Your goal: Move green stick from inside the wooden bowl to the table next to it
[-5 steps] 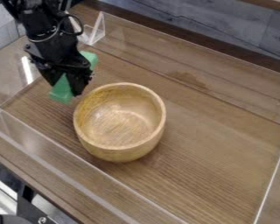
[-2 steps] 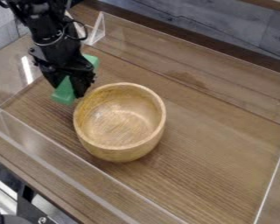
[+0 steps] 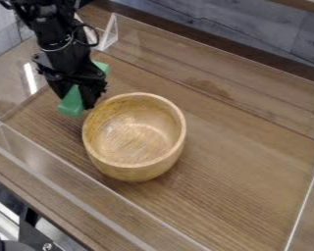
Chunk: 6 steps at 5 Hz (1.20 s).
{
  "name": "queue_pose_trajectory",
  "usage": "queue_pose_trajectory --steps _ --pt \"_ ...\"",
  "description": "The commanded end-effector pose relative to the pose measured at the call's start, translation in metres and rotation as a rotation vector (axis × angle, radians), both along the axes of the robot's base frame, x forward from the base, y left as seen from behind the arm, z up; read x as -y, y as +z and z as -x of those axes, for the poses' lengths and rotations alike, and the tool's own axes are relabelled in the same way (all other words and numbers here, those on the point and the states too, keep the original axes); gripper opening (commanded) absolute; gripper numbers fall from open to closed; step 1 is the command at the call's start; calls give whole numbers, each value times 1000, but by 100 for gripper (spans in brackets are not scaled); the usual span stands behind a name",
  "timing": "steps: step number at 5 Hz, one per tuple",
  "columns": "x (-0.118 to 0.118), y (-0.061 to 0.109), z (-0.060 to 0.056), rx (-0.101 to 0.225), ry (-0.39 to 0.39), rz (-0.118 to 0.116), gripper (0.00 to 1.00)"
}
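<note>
The green stick is outside the wooden bowl, just off its left rim. It stands tilted, with its lower end at or just above the table; I cannot tell if it touches. My black gripper comes down from the upper left and is shut on the green stick, whose upper part shows behind the fingers. The bowl's inside is bare wood with nothing in it.
Clear acrylic walls border the table: one along the front left edge, one at the right, and a low panel at the back left. A dark grey plank wall runs behind.
The gripper with the green stick has shifted slightly to the right, closer to the bowl's rim, then held still. The bowl has not moved.
</note>
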<state>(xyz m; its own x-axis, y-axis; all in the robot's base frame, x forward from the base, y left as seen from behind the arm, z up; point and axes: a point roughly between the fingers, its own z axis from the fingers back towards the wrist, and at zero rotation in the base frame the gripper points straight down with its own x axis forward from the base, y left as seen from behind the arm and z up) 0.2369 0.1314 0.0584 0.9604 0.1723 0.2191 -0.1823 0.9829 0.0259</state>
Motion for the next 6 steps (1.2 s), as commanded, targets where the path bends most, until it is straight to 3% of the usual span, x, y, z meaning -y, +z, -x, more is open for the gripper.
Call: queue_pose_trajectory --steps 1,6 --pt "-5 12 -12 40 -5 -33 0" --pt "-7 8 -14 18 13 -41 0"
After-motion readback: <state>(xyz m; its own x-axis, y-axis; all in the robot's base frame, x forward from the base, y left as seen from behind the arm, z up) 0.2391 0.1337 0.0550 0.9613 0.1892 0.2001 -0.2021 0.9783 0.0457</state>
